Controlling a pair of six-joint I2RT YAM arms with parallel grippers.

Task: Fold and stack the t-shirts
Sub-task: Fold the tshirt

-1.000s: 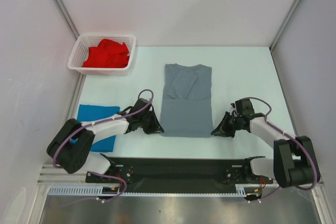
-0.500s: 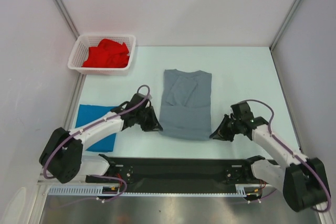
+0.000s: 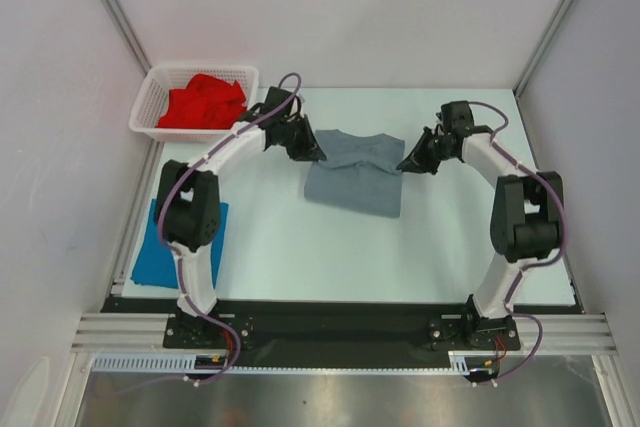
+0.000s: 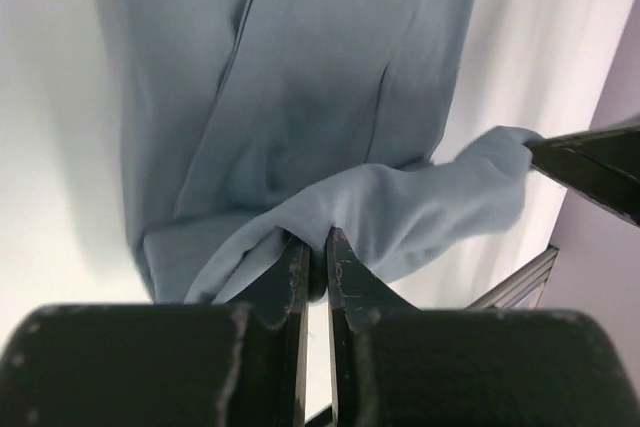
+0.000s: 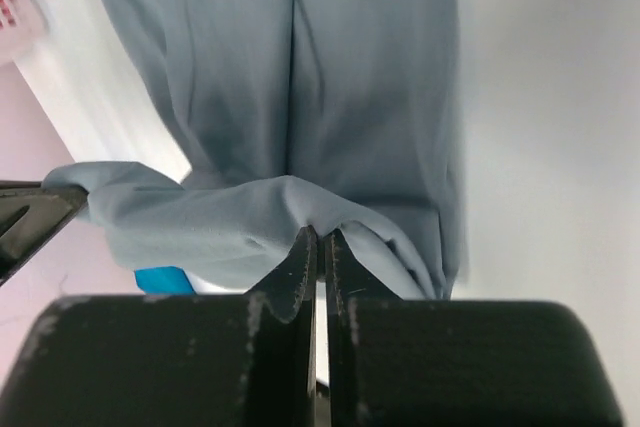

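Cloth of the slate grey t-shirt (image 3: 355,185) spans two clamped grips; left end effector (image 3: 312,153) pinches one raised corner, right end effector (image 3: 405,165) the other.

Robot lab cell, white panel walls (image 3: 340,7), aluminium frame posts (image 3: 112,5)

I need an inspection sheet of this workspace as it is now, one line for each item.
Surface: pale table, no stains seen.
Job's things: grey t-shirt at centre back, one edge lifted between the grippers; blue t-shirt flat at the left, partly behind the left arm; red t-shirt crumpled in the basket.
Clutter: white mesh basket, far left corner.
Grippers: left gripper and right gripper each shut on the grey t-shirt.
Cables: purple cables run along both arms.
Surroundings: white walls, metal frame posts.
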